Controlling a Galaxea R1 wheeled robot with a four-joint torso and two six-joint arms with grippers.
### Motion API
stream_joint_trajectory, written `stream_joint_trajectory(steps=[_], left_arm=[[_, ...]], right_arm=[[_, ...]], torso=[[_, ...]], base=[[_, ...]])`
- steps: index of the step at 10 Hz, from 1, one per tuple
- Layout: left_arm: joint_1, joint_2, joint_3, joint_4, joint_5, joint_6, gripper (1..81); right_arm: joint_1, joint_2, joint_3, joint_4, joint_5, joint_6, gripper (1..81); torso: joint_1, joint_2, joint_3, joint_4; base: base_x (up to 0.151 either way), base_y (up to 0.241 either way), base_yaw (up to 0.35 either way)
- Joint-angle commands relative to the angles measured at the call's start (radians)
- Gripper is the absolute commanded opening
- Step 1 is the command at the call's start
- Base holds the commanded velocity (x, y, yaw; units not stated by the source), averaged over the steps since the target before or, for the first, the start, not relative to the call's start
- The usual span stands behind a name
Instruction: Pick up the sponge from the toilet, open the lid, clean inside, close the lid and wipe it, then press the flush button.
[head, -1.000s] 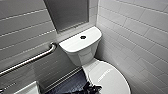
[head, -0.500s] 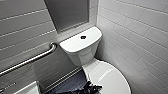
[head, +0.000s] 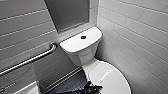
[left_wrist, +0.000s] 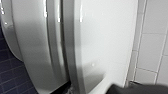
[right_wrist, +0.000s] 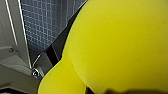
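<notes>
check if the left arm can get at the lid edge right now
Probably yes: the left gripper sits right by the rim of the closed lid, with nothing between them.

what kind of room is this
Most likely a bathroom, maybe an accessible one: a white toilet with its lid down, a metal grab bar beside it, and tiled walls.

The lid (left_wrist: 105, 37), white and glossy, is seen close up, shut down over the seat (left_wrist: 55, 42), whose edge is shown as a narrow band under it. The rounded bowl (left_wrist: 27, 37) is seen below the seat, with dark blue tiled floor (left_wrist: 8, 75) beyond it. White wall tiles (left_wrist: 155, 50) are seen just past the lid's other edge. A dark, blurred robot part (left_wrist: 140, 89) is seen near the lid.
</notes>
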Motion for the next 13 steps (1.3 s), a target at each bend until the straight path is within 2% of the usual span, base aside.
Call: stream_joint_trajectory(steps=[1, 6, 13], left_arm=[[-0.103, 0.052, 0.025, 0.005, -0.015, -0.013, 81.1], [-0.126, 0.084, 0.023, 0.004, -0.017, -0.023, 81.1], [-0.195, 0.016, 0.228, 0.004, -0.04, -0.089, 81.1]], right_arm=[[-0.005, -0.022, 0.021, -0.029, -0.046, 0.003, 1.0], [-0.007, -0.017, 0.021, -0.03, -0.045, 0.003, 1.0], [-0.005, -0.007, 0.013, -0.029, -0.046, 0.003, 1.0]], torso=[[0.0, 0.0, 0.0, 0.0], [0.0, 0.0, 0.0, 0.0], [0.0, 0.0, 0.0, 0.0]], base=[[0.0, 0.0, 0.0], [0.0, 0.0, 0.0], [0.0, 0.0, 0.0]])
